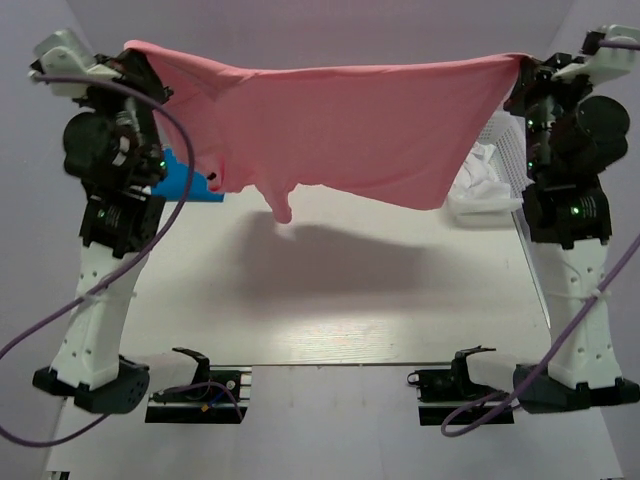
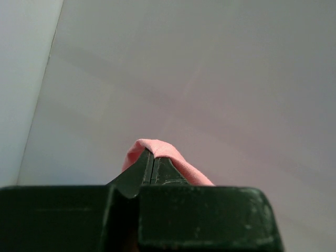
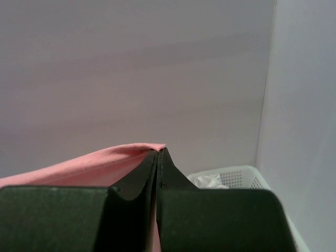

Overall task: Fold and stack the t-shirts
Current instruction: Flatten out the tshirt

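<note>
Cloth of the pink t-shirt [image 1: 340, 130] hangs in soft drapes, corners pinched tight by left hand [image 2: 151, 161] and right hand [image 3: 158, 156].

Robotics lab test cell: a left arm [image 1: 105, 255] and right arm [image 1: 568, 255], bolted to a white table [image 1: 350, 310], are trailing purple cables [image 1: 190, 160] inside plain grey walls [image 1: 300, 20].

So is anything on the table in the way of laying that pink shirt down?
Nothing visible: the table under the pink shirt looks bare. A blue cloth lies at its left, a white basket at its right.
</note>
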You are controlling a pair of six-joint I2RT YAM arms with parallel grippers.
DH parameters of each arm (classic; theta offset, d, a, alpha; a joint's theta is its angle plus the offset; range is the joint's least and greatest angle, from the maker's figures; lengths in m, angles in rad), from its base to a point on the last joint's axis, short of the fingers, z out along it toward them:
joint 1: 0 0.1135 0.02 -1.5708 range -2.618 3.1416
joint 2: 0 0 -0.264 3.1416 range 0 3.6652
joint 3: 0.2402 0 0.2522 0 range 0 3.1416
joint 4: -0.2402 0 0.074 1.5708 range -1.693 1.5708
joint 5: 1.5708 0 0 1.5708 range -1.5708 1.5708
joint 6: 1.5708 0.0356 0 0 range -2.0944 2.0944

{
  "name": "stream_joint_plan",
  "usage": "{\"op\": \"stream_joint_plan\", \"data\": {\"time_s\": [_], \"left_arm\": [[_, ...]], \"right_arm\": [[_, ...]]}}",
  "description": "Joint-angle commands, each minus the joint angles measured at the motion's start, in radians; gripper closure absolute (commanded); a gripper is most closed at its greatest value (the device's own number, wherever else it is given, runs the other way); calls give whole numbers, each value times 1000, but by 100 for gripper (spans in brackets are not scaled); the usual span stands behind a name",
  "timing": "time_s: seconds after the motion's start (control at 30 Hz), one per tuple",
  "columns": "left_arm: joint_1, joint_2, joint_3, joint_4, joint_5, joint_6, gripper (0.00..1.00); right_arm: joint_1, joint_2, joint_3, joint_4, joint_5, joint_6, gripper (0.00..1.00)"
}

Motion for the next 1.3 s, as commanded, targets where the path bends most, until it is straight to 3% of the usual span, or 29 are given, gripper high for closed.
{"op": "stream_joint_plan", "data": {"time_s": [0.0,0.37,0.6,1.0,1.27], "left_arm": [[1,-85,-18,-22,62,-30,100],[10,-318,-55,-175,248,-146,100],[19,-452,-75,-240,464,-231,100],[19,-582,-127,-321,539,-309,100],[19,-564,-276,-274,491,-364,100]], "right_arm": [[0,-87,-12,46,-7,-4,100],[-2,-298,-95,-23,-122,48,100],[-3,-427,-170,-52,-205,101,100],[-5,-595,-289,-68,-239,157,100],[-3,-558,-400,-42,-196,190,100]]}}
